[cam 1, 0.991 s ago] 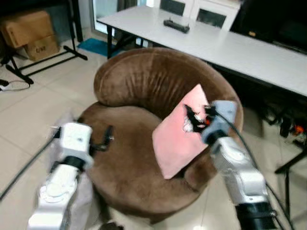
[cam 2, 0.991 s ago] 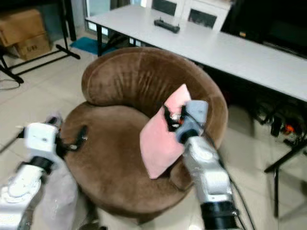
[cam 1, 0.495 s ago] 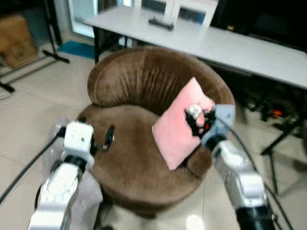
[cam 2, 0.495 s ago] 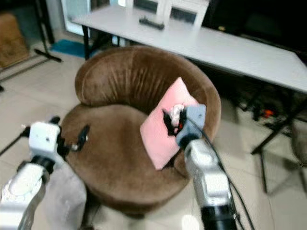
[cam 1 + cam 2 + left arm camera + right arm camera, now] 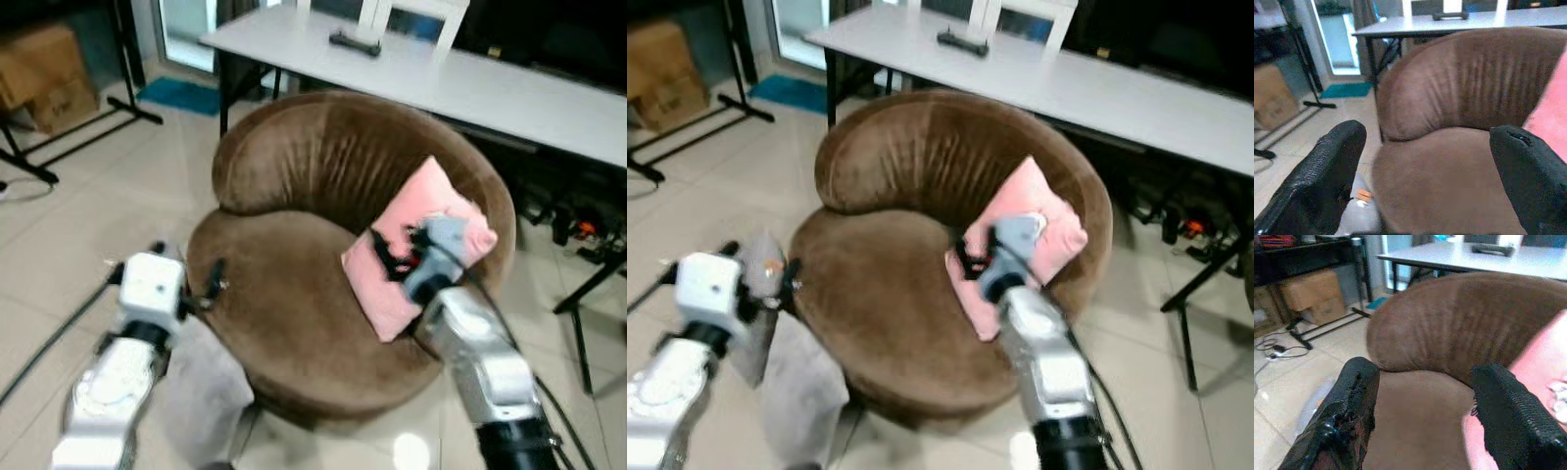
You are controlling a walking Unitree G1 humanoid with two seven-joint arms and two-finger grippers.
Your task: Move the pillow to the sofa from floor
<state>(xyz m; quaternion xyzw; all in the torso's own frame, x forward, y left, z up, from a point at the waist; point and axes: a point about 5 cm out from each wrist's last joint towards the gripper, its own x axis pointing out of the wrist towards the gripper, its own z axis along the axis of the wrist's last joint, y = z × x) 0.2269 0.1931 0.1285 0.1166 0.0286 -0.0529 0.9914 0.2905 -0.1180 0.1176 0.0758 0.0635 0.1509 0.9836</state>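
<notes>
- Far left, around 10 o'clock in the head view: cardboard boxes [image 5: 44,73] on the tile floor [image 5: 69,245] next to a black stand [image 5: 69,127], and a teal mat [image 5: 178,95] further back.
- Left hand [image 5: 213,284] sits at about 8 o'clock, right off the sofa's left edge. In the wrist view the fingers [image 5: 1322,171] are spread wide apart, nothing between them.
- Just below that arm there's some grey, plastic-looking thing [image 5: 201,387] on the floor against the sofa's base. Can't really tell what it is, too blurry.
- Dead centre: the round brown sofa [image 5: 294,323], curved backrest up at 12 o'clock.
- The pink pillow [image 5: 431,211] is already on the sofa, leaning tilted against the right side of the backrest, roughly 2 o'clock from the seat's middle. Its lower corner rests on the seat.
- Right hand [image 5: 389,255] is right at the pillow's front face, over its lower left part. The wrist cam shows its fingers [image 5: 1511,421] apart, with the pillow's pink edge just beside one of them, so it isn't clamped on anything. Whether a fingertip is actually touching the fabric, can't say.
- Behind it all, from 12 to 2 o'clock: a long white bench [image 5: 490,88] with a small dark thing [image 5: 355,42] on it.
- Far right at 3 o'clock: cables and clutter [image 5: 578,230] under the bench, plus a black stand leg [image 5: 583,304].
</notes>
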